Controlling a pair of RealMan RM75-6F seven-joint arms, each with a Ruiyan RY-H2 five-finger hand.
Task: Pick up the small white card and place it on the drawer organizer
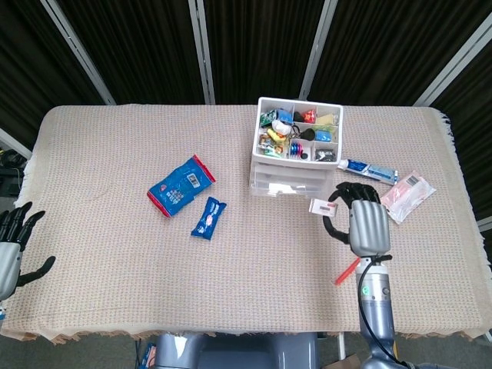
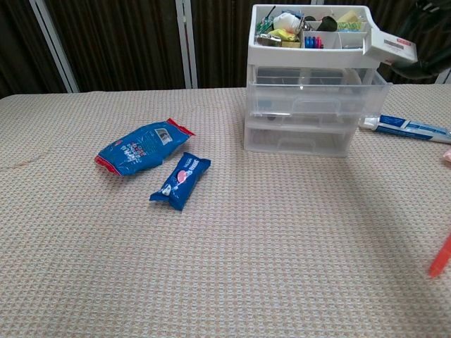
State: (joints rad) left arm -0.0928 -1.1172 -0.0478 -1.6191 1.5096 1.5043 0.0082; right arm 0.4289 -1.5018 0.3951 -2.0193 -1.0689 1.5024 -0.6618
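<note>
**Card held up near the organizer's right edge**

Right hand (image 1: 367,225) sits right of centre in the head view, fingers curled round the small white card (image 1: 322,205), which it pinches at its near end. Card is off the table, just in front of the drawer organizer's front right corner from above. Chest view: card (image 2: 392,48) at upper right, tilted, level with the organizer (image 2: 315,81) top tray and just off its right rim; can't tell whether it touches. Only dark fingertips of the hand show at that frame's top right edge.

Left hand (image 1: 13,238) at the lower left edge of the head view, over the table's left edge, fingers spread, holding nothing.

Rest of the table (image 1: 115,269):
- blue snack bag (image 1: 181,184) left of centre, smaller blue packet (image 1: 208,217) just below-right of it
- toothpaste tube (image 1: 367,170) right of the organizer
- pink packet (image 1: 406,194) further right, near the hand
- red stick (image 1: 347,271) below the right hand, partly hidden by the wrist

Organizer's top compartments are full of small mixed items.
</note>
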